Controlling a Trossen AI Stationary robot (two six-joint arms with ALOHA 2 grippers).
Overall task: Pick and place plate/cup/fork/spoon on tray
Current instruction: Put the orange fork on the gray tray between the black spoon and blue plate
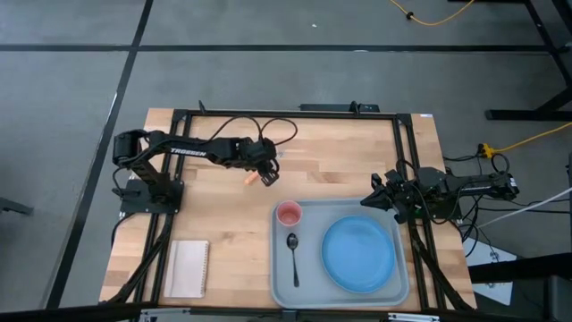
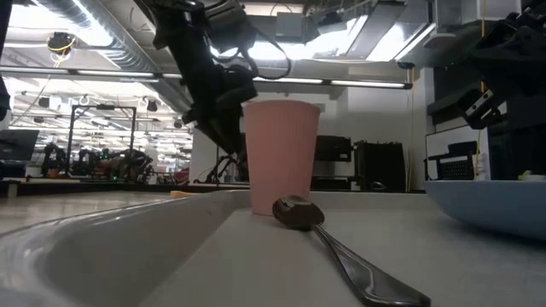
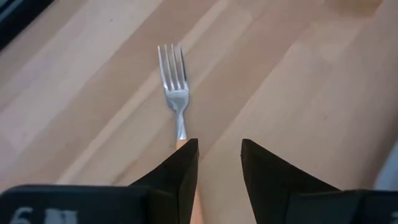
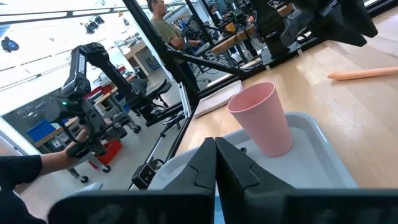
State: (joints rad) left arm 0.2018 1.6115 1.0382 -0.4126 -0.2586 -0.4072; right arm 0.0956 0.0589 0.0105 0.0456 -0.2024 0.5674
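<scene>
The fork (image 3: 175, 81), with silver tines and an orange handle (image 1: 252, 179), lies flat on the wood table, beyond the tray's far left corner. My left gripper (image 3: 219, 144) is open and low over the fork's handle; it also shows in the high view (image 1: 265, 172). The light-blue plate (image 1: 359, 253), the pink cup (image 1: 289, 213) and the dark spoon (image 1: 292, 255) rest on the grey-blue tray (image 1: 340, 295). The cup stands upright on its base. My right gripper (image 4: 216, 144) is shut and empty at the tray's far right corner (image 1: 375, 202). My left gripper points down at the fork's handle (image 3: 181, 134), with its fingers along the fork. The handle runs under one fingertip (image 3: 186, 155) and shows again between the two fingers. I cannot tell whether the finger touches it.
A white notepad (image 1: 188, 268) lies near the table's front left. Black frame rails (image 1: 286, 114) run along the table's far and side edges. Bare wood lies between the fork and the tray's far rim (image 1: 331, 204). People and another arm show in the room beyond (image 4: 87, 93).
</scene>
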